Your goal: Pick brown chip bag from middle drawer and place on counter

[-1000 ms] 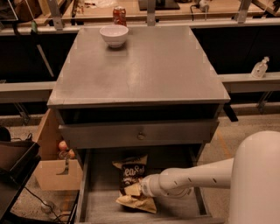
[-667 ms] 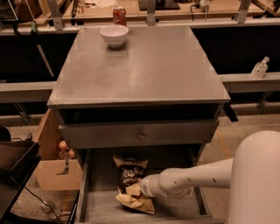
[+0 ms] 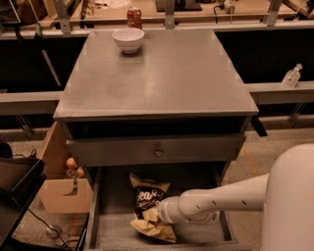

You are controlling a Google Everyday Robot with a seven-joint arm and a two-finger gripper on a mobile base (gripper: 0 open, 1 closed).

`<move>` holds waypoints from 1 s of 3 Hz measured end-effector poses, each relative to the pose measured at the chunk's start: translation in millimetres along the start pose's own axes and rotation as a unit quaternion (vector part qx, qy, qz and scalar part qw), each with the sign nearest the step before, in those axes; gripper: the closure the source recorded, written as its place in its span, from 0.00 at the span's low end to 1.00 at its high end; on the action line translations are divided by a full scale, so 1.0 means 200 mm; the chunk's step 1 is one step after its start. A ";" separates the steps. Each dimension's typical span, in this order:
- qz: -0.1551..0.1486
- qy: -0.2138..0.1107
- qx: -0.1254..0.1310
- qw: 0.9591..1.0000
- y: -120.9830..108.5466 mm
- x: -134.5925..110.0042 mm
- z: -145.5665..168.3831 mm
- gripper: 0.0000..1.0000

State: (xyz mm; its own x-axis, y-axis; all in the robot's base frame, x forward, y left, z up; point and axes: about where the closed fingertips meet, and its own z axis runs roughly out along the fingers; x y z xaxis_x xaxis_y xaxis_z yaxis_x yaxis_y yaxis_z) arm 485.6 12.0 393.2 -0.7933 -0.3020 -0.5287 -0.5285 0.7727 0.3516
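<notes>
The robot's arm [image 3: 221, 198] reached in from the right, low and near, into the middle drawer [image 3: 93, 211], which stood pulled out at the bottom of the cabinet. The gripper [image 3: 156, 215] sat at the arm's left end, right against the brown chip bag [image 3: 147, 192], approx. at the bag's mid-to-near part. Whether the gripper was open or clamped on the bag couldn't be told, since the wrist and the crinkled foil hid that spot.

The bag lay on the drawer's plank floor, lengthwise far-to-near, w/ its dark brown middle and white lettering facing up. One pale tan end pointed far and the other was crumpled toward the near edge, below the gripper.

Above the open drawer was a closed grey drawer front [image 3: 206, 147] w/ a small round knob [image 3: 158, 150]. The desk [image 3: 162, 78] topped the cabinet, a flat grey surface. A white bowl [image 3: 128, 39] stood on its far-left part. A red soda can [image 3: 134, 17] stood just beyond the bowl, on the light wooden tabletop [image 3: 211, 14] behind. A cardboard box [image 3: 59, 193] sat on the floor left of the cabinet, and a small clear bottle [image 3: 291, 77] stood far right.
</notes>
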 end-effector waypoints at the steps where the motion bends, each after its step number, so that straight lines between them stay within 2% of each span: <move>1: -0.011 0.003 0.014 1.000 0.11 0.05 -0.29 1.00; 2: -0.006 -0.025 0.038 0.999 0.17 0.07 -0.67 1.00; 3: 0.009 -0.077 0.035 0.996 0.21 -0.04 -0.81 1.00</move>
State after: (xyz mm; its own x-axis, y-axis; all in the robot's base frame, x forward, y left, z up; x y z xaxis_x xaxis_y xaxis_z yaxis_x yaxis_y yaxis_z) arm 420.7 -44.4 536.7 -0.7442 -0.2018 -0.6367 -0.4873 0.8160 0.3109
